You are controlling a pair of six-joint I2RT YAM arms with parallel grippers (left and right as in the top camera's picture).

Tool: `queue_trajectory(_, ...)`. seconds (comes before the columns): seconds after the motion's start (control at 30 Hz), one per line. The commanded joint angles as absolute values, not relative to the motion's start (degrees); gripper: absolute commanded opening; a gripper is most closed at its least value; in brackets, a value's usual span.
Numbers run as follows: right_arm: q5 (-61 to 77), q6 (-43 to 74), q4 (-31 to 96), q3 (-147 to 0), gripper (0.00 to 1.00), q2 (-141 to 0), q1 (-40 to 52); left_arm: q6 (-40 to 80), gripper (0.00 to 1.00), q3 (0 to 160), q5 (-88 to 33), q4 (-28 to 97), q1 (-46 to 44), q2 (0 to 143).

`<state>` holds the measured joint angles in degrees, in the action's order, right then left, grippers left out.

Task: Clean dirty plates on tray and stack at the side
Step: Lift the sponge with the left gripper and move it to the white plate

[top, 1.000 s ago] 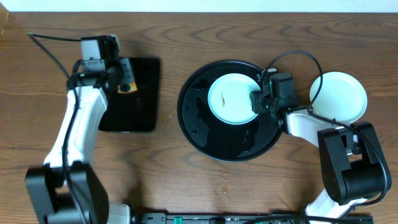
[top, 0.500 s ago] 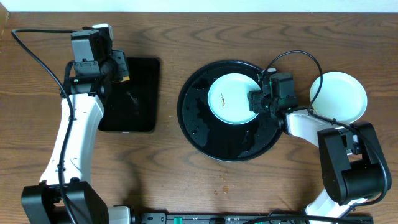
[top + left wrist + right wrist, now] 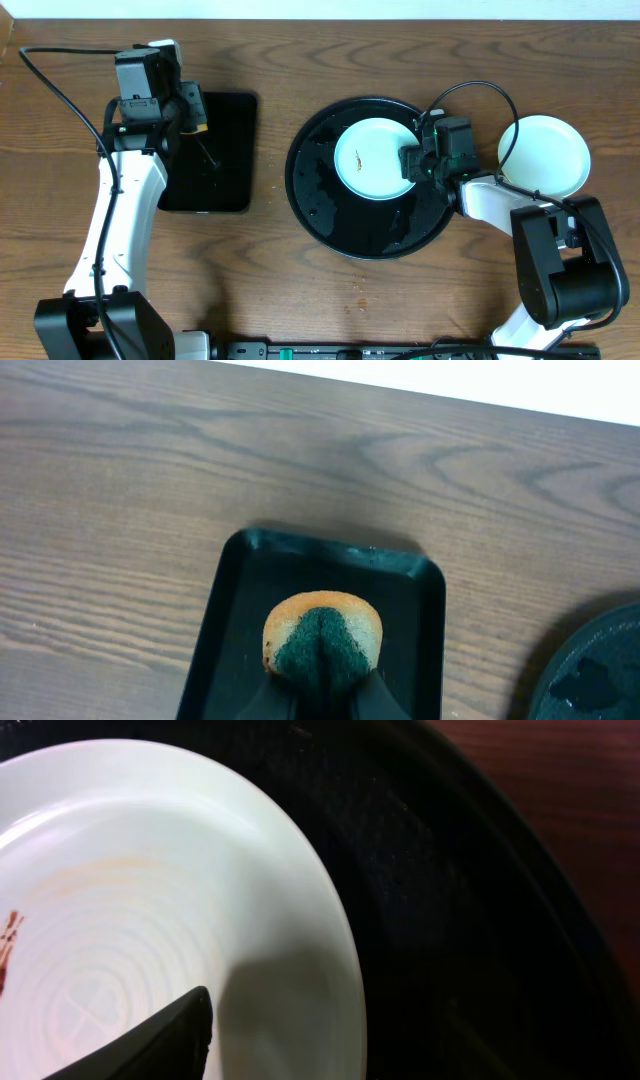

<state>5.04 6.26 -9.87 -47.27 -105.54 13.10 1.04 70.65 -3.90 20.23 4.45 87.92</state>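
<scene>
Wood-grain table (image 3: 300, 290) fills the overhead view. Biggest item on it is the round black tray (image 3: 330, 225), centre-right, glossy with wet patches, so likely slippery. Next is the rectangular tray (image 3: 230, 180) at upper left. One dirty plate (image 3: 372, 160) sits in the upper part of the round tray, with a small brown smear (image 3: 357, 160) left of its centre. A second plate (image 3: 545, 155) rests on the bare table at far right, just off the tray; whether more are stacked under it, cannot tell. The plates look light, stiff, smooth and probably breakable, and slick if wet. Best hold is the thin raised rim, one finger over and one under. The right end effector (image 3: 410, 162) is at the dirty plate's right rim. The right wrist view shows one dark finger (image 3: 150, 1040) over the plate's inner face and the other only dimly, beyond the rim; the fingers stand spread, not pinching the rim. The left end effector (image 3: 323, 688) is above the rectangular tray, pressed together on a sponge (image 3: 322, 640) with a tan body and dark green scrub face; soft and squashy, it bulges out of the pinch. No brands, labels or readable writing anywhere.
</scene>
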Motion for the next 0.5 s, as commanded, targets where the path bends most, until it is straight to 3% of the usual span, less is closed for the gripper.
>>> queue_trajectory(0.0,3.49,5.08,-9.85,-47.22,0.64,-106.74,12.62,0.80,0.07,71.18,-3.49,20.91,4.60,86.85)
queue_trajectory(0.2,3.49,5.04,-9.13,-47.72,0.59,-106.72,12.56,1.65,0.07,74.13,-3.42,24.69,4.60,87.29)
queue_trajectory(0.43,3.92,5.04,-5.56,-49.58,0.41,-106.72,12.08,4.89,0.07,90.35,-6.61,42.65,4.58,96.47)
queue_trajectory(0.47,4.19,5.06,-5.52,-49.58,0.33,-106.72,12.03,4.82,0.07,92.71,-8.60,44.45,4.54,98.21)
